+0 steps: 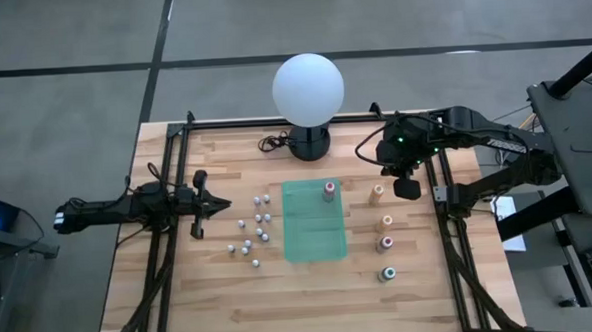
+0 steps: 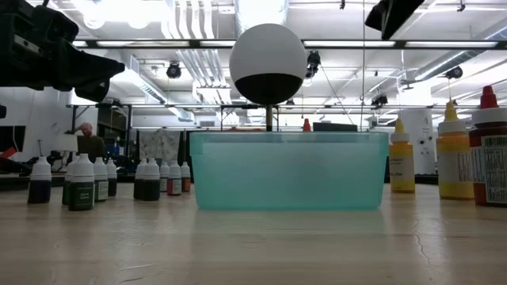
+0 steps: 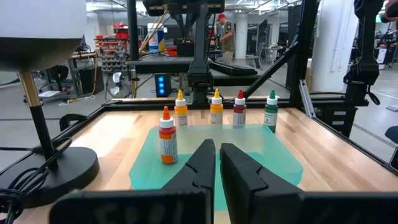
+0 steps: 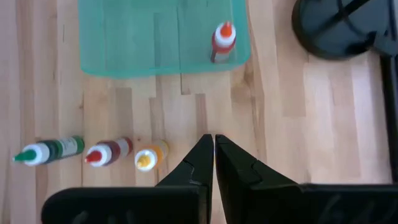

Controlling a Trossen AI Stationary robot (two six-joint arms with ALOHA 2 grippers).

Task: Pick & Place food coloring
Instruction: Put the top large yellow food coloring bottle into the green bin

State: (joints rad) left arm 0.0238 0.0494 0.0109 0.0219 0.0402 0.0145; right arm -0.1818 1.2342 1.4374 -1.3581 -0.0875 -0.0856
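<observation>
Right pincer (image 1: 408, 189) fingers pressed together, empty, above surface (image 1: 221, 289) right of centre. One bottle (image 1: 328, 192) on green mat (image 1: 313, 235); four bottles (image 1: 385, 246) right of mat. Next: spread fingers, descend over nearest cap. Left pincer (image 1: 221, 202) likewise closed, parked mid-left.

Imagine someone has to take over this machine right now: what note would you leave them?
Left gripper: shut, empty, by the small white-capped bottles at the table's left.
Right gripper: shut, empty, above the table's right side, near the yellow bottle.
Done: one orange-capped bottle stands on the green tray.
Left: the yellow bottle, another yellow-orange bottle, the red bottle and the green bottle stand right of the tray; the small ones are untouched.
</observation>
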